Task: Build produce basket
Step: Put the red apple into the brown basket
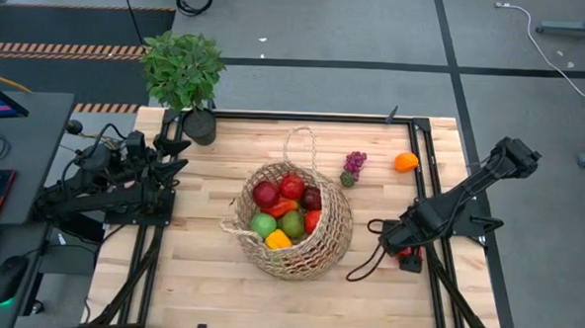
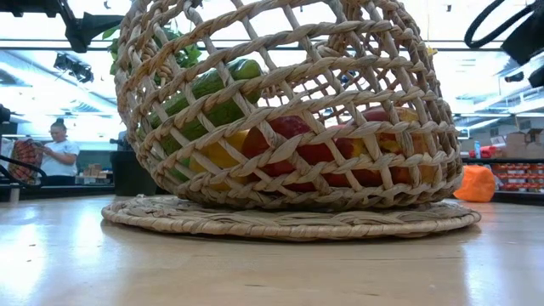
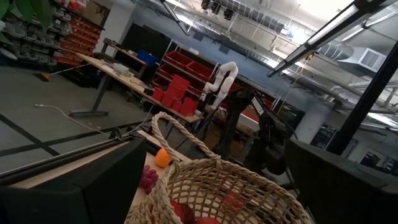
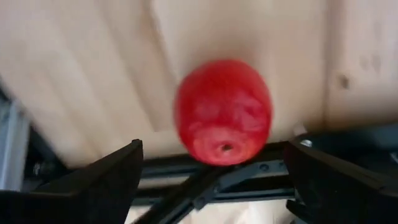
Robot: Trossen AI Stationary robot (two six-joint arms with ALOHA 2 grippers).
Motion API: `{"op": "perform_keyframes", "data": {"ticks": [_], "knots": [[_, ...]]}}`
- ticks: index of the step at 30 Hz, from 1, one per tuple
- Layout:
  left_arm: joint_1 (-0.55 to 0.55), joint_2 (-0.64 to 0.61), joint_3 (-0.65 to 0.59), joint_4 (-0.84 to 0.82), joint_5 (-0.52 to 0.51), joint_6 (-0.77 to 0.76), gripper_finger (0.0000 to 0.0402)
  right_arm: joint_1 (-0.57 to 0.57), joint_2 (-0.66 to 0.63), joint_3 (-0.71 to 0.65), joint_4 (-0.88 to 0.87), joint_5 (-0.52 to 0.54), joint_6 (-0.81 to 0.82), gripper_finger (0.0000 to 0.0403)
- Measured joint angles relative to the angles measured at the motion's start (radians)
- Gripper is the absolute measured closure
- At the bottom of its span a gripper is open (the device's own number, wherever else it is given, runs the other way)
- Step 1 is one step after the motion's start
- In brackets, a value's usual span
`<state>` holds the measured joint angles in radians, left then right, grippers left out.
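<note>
the left gripper (image 1: 179,154) waits at the worktop's (image 1: 198,288) left edge, near the potted plant (image 1: 185,68), its fingers spread wide and holding nothing.

the basket (image 1: 323,254) sits mid-worktop, standing upright with its mouth facing up. it is a round tan open-weave thing with a thin loop handle (image 1: 298,140) reaching toward the far edge, and in the low view its weave shows a cucumber (image 2: 212,85) and red and yellow pieces behind the strands. the produce (image 1: 286,208) fills most of it: red apples, a green apple, a pear, an orange piece, a dark red one. so the job looks mostly done.

three pieces are left outside. purple grapes (image 1: 353,168) lie just beside the basket's far right rim; an orange (image 1: 405,162) sits further right, near the far corner. a red apple (image 4: 224,112) lies at the worktop's right edge, and the right gripper (image 1: 402,250) hovers over it, fingers wide on either side, not touching. that apple looks to be the next pick, then the grapes and orange.
</note>
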<state>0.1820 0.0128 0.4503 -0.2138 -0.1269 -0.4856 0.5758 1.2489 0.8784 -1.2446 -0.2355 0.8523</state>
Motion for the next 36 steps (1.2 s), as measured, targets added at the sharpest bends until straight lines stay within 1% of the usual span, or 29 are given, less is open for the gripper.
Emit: {"op": "perform_keyframes", "data": {"ticks": [3,5,8,10,13,25,30,33,36], "knots": [[0.000,0.000,0.000,0.000,0.000,0.000,0.0012,0.016,0.000,-0.027,0.010,0.051,0.108,0.0005],[0.000,0.000,0.000,0.000,0.000,0.000,0.0012,0.021,0.000,-0.050,0.032,0.047,0.145,0.0005],[0.000,0.000,0.000,0.000,0.000,0.000,0.0012,0.020,0.000,-0.064,0.077,0.007,0.181,0.0004],[0.000,0.000,0.000,0.000,0.000,0.000,0.0012,0.018,0.000,-0.064,0.102,-0.023,0.179,0.0004],[0.000,0.000,0.000,0.000,0.000,0.000,0.0012,0.006,-0.002,-0.054,0.096,-0.055,0.170,0.0004],[0.000,0.000,0.000,0.000,0.000,0.000,0.0012,-0.011,-0.008,0.092,0.005,-0.059,0.221,0.0003],[0.000,0.000,0.000,0.000,0.000,0.000,0.0012,-0.005,-0.008,0.113,-0.025,-0.066,0.233,0.0004],[0.000,0.000,0.000,0.000,0.000,0.000,0.0012,0.022,-0.008,0.113,-0.051,-0.050,0.232,0.0003],[0.000,0.000,0.000,0.000,0.000,0.000,0.0012,0.057,-0.008,0.111,-0.066,-0.001,0.226,0.0003]]}}
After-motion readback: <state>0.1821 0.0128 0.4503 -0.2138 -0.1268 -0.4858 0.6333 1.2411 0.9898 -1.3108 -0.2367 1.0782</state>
